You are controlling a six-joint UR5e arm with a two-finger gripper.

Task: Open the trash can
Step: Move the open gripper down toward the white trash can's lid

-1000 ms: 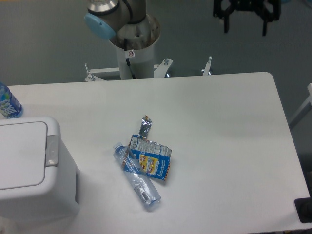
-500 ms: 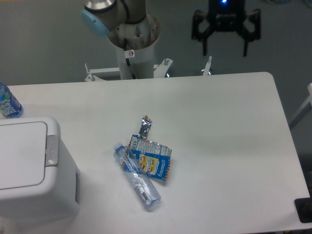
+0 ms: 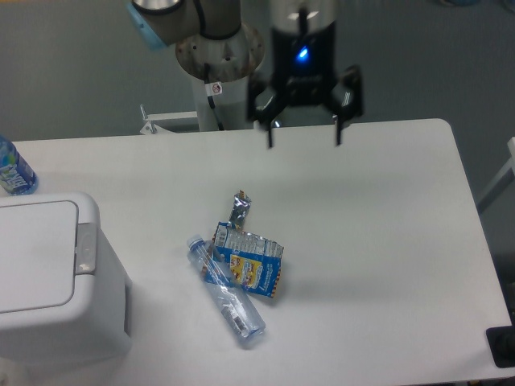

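Grey-metal arm (image 3: 211,32) with pale-blue joint cap (image 3: 143,26), black gripper (image 3: 303,138), lit blue lamp (image 3: 302,55), white pedestal (image 3: 216,100).

A single fixed camera looks down steeply from above the table's (image 3: 386,209) near edge, facing the arm's base (image 3: 219,72) at the far side; it stands far enough back to take in almost the whole tabletop; the trash can (image 3: 48,281) is cropped at the lower left.
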